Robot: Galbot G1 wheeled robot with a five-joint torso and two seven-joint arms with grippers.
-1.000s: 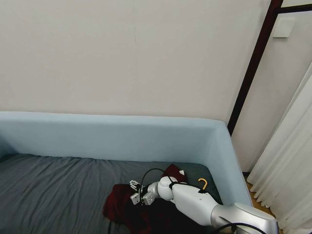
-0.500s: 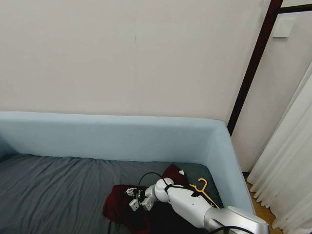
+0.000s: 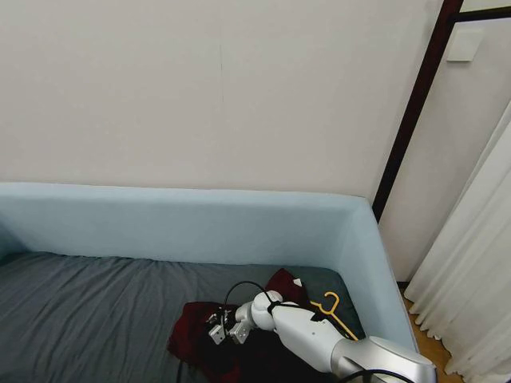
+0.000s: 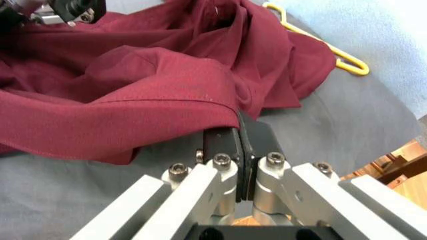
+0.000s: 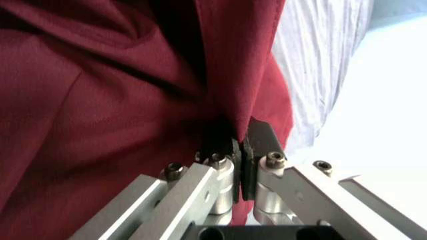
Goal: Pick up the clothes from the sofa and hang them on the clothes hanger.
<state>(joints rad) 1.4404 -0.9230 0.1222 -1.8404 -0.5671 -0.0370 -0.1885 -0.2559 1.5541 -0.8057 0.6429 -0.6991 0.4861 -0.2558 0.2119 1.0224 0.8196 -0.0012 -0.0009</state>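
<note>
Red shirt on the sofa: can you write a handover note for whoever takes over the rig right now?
Left gripper: shut on the hem of the red shirt, near the front edge of the sofa.
Right gripper: shut on a fold of the same shirt, low over the seat.
Shirt lies crumpled on the sofa; yellow hanger lies beside it.
Done: both grasps. Left to do: lift the shirt, hang it.

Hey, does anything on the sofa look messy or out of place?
Yes: the dark red shirt lies crumpled on the sofa seat, with the yellow hanger flat beside it, partly under the cloth. The right gripper and left gripper are each shut on a fold of it.
</note>
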